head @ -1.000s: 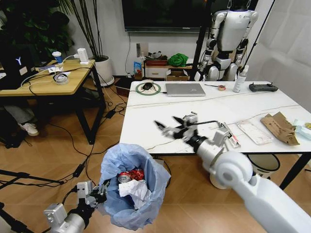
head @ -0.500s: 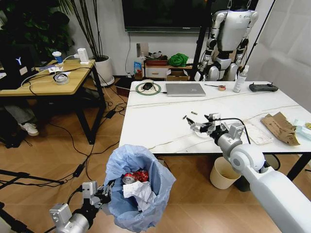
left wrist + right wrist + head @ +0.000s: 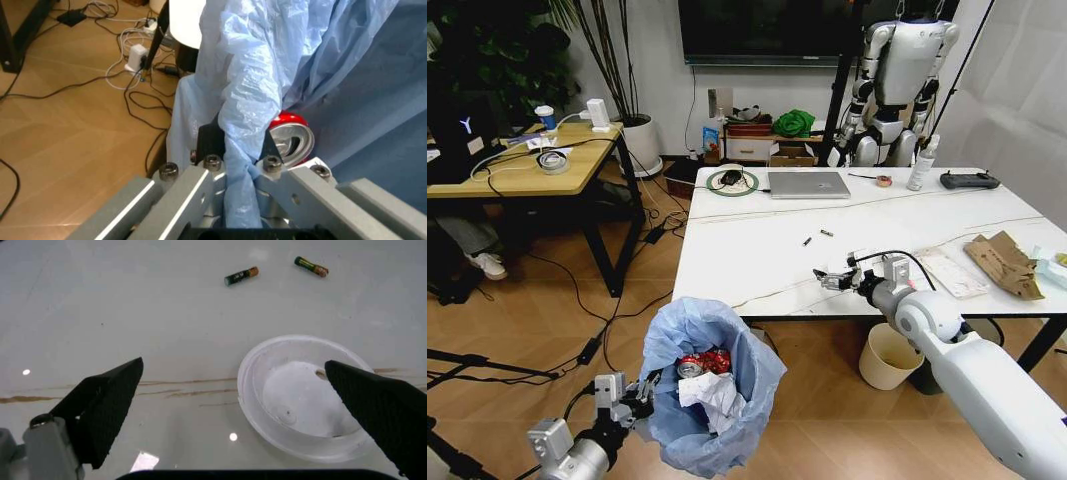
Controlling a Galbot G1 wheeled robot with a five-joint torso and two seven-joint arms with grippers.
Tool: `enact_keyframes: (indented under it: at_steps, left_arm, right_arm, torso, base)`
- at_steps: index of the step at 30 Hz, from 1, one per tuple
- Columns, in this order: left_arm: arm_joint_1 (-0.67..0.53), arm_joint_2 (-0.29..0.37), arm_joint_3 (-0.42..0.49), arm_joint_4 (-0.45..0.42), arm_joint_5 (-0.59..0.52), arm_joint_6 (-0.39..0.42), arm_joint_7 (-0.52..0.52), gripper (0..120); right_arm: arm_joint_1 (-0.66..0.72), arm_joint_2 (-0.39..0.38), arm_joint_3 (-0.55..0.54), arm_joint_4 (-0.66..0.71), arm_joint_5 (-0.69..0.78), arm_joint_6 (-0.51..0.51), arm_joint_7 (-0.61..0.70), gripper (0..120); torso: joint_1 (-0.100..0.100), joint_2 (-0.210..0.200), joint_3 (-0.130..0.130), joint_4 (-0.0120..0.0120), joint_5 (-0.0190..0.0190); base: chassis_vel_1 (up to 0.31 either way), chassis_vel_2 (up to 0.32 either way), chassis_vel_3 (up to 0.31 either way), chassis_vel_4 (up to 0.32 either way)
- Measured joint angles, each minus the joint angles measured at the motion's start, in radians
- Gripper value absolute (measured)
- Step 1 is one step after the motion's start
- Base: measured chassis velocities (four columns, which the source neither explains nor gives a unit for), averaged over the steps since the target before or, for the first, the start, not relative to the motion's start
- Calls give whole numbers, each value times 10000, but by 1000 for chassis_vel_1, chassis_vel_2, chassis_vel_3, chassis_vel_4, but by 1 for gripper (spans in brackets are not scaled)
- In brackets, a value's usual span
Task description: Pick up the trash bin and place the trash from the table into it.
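Trash bin (image 3: pixel 712 390) sits low at your left, held off the wood floor (image 3: pixel 537 330) by your left gripper (image 3: pixel 235 167). Its fingers (image 3: pixel 200 187) are pinched tight on a bunched fold of the bin's crinkled, translucent light-blue bag (image 3: pixel 257 75). Just past that pinch, inside the bag, you've got a crushed red can (image 3: pixel 290 137) with a shiny silver top, touching the liner. Head view shows crumpled white wrappers (image 3: pixel 707 390) beside the can.

Your right gripper (image 3: pixel 233 405) hangs over the near edge of the table (image 3: pixel 757 240), a glossy white marble-look slab with thin dark veins. Its black wedge-shaped fingertips (image 3: pixel 107 400) are spread wide and grip nothing. Below and between them, offset toward one tip, lies a round clear plastic lid (image 3: pixel 307 397), shallow and flat on the top. Beyond the lid, two small batteries (image 3: pixel 241 275) lie apart from each other on bare marble.

Farther out to that gripper's right: a flat clear plastic packaging (image 3: pixel 952 272), then torn brown cardboard (image 3: pixel 1004 262), near the table's end. At the far edge a silver laptop (image 3: pixel 808 184) lies closed, with a black controller (image 3: pixel 968 180) toward the far right corner.
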Motion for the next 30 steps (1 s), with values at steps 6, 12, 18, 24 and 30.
enact_keyframes:
  at_steps: [6,12,18,24,30]
  left_arm:
    - [-4,1,-16,50,-17,-4,0,0]
    - [-17,14,-59,61,-53,-8,-4,0]
    - [-4,26,-117,61,-105,-11,-11,0]
    - [-1,26,-125,60,-121,-12,-17,0]
    - [-3,26,-124,40,-121,-13,-26,0]
  right_arm:
    - [223,151,-10,-447,-66,-35,-294,100]
    - [412,269,-123,-775,-105,-43,-510,93]
    - [485,314,-201,-1014,-351,12,-567,68]
    - [514,323,-228,-1107,-592,50,-600,47]
    - [468,281,-214,-1139,-803,110,-682,25]
  torso:
    - [0,0,0,1,0]
    - [0,0,0,0,0]
    - [0,0,0,-1,0]
    - [0,0,0,0,0]
    - [0,0,0,0,0]
  base:
    - [0,0,0,0]
    - [0,0,0,0]
    - [0,0,0,0]
    - [0,0,0,0]
    - [0,0,0,0]
